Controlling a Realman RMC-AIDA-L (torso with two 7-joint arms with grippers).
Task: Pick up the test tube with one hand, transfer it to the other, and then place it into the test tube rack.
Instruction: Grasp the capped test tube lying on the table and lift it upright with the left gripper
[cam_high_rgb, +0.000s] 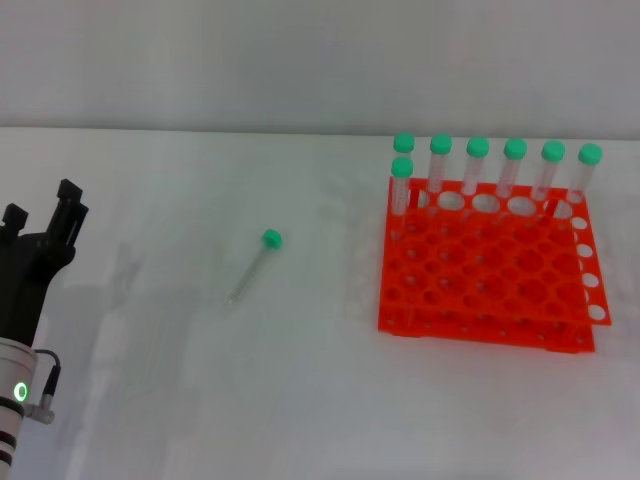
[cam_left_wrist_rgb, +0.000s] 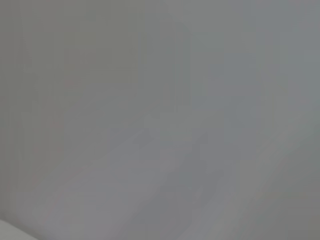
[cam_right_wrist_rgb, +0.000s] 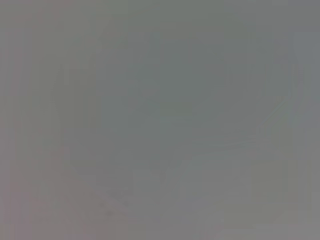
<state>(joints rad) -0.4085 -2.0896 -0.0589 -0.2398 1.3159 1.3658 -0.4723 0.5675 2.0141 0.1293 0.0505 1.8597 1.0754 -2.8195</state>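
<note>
The fingers of our left gripper (cam_high_rgb: 42, 222) stand fully apart and hold nothing, two black prongs raised at the left edge of the head view above the arm with its green light; of our right gripper we see nothing in any view, but it is open too. The test tube (cam_high_rgb: 254, 264) lies flat on the white table (cam_high_rgb: 300, 400), well apart from those fingers and off to their right, roughly midway between them and the test tube rack (cam_high_rgb: 487, 260). Its long axis runs on a slant: the green cap points away from us and slightly right, the clear body trails back toward us and to the left. We judge the left gripper to be the nearer hand, and the tube's clear end is the end that faces it, so the coming reach is a sweep rightward and down, with the fingers turned to close across that slanted body. Beyond the tube, the orange rack carries seven green-capped tubes (cam_high_rgb: 477, 170) upright along its far side, most holes free. Both wrist views show only blank grey.
</note>
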